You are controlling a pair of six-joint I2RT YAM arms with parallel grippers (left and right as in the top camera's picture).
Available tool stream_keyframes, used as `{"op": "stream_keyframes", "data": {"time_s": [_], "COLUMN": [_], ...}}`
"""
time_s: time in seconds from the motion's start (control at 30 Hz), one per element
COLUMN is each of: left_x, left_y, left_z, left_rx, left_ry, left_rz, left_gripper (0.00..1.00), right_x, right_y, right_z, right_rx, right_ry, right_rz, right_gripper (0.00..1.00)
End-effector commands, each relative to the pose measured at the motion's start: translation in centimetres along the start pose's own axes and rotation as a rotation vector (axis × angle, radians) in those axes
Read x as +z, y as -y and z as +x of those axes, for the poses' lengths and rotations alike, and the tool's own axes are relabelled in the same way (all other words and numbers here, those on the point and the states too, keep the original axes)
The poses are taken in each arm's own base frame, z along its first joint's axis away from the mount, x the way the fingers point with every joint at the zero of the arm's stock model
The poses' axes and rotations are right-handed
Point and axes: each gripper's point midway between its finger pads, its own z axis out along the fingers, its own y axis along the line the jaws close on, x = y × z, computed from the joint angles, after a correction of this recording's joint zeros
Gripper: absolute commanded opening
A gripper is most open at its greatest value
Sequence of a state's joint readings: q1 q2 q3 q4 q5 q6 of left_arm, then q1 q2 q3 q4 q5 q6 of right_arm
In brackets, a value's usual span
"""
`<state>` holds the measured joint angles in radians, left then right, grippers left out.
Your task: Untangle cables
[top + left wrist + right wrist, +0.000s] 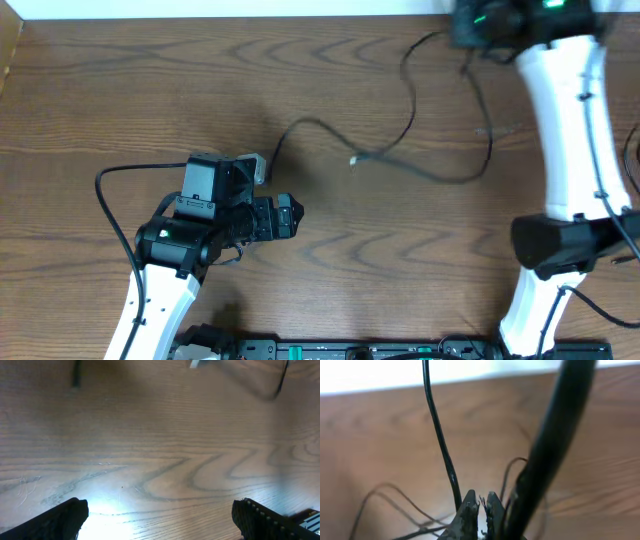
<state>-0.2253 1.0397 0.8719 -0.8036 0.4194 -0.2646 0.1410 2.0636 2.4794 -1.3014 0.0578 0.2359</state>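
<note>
The cables point(400, 140) lie spread in thin black loops across the middle and back right of the wooden table, with a small pale plug point(354, 159) near the centre. My right gripper point(462, 32) is at the back right, where a black strand rises to it. In the right wrist view it point(480, 501) is shut, a thin dark strand pinched between the tips and a black cable point(440, 435) running up beside them. My left gripper point(292, 217) hovers wide open over bare wood, its fingertips point(70, 517) far apart. Cable ends point(76, 375) lie ahead of it.
A thick blurred black lead point(555, 435) crosses close to the right wrist camera. The left arm's own black lead point(108, 200) loops at the left. A black equipment rail point(350, 350) lines the front edge. A pale wall borders the table's far edge point(200, 10).
</note>
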Motion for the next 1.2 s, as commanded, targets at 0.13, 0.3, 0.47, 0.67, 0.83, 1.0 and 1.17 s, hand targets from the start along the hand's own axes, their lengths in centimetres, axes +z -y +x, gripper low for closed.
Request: {"op": "stream_keyframes", "data": {"time_s": [0.13,0.3,0.47,0.67,0.83,1.0,1.17], "left_x": [-0.1,-0.1,-0.1,-0.1,-0.1,-0.1,-0.1], "left_y": [0.0,0.0,0.0,0.0,0.0,0.0,0.0], "left_z": [-0.3,-0.2,-0.2,-0.2,-0.2,-0.2,-0.1], "left_rx": [0.018,0.040,0.071,0.077,0.077,0.077,0.077], "left_ry": [0.009,0.008,0.005,0.006,0.006,0.006,0.005], "left_rz": [-0.009,-0.009,-0.010,-0.009,-0.009,-0.009,-0.009], "left_gripper": [0.98,0.97,0.97,0.98,0.97,0.97,0.97], "right_x": [-4.9,-7.0,-9.4,-10.5,-10.4,-9.2,-4.7], "right_y": [12.1,20.8,28.6,31.6,30.6,30.7,32.5], "right_z": [-4.4,-5.0,-4.0,-3.5,-5.3,-6.2,-4.8], "right_rx": [0.173,0.331,0.472,0.543,0.513,0.498,0.505], "right_ry": [0.156,0.224,0.270,0.297,0.351,0.367,0.281], "right_rz": [0.160,0.275,0.385,0.350,0.307,0.337,0.359], "right_gripper": [0.01,0.01,0.01,0.01,0.01,0.01,0.01]}}
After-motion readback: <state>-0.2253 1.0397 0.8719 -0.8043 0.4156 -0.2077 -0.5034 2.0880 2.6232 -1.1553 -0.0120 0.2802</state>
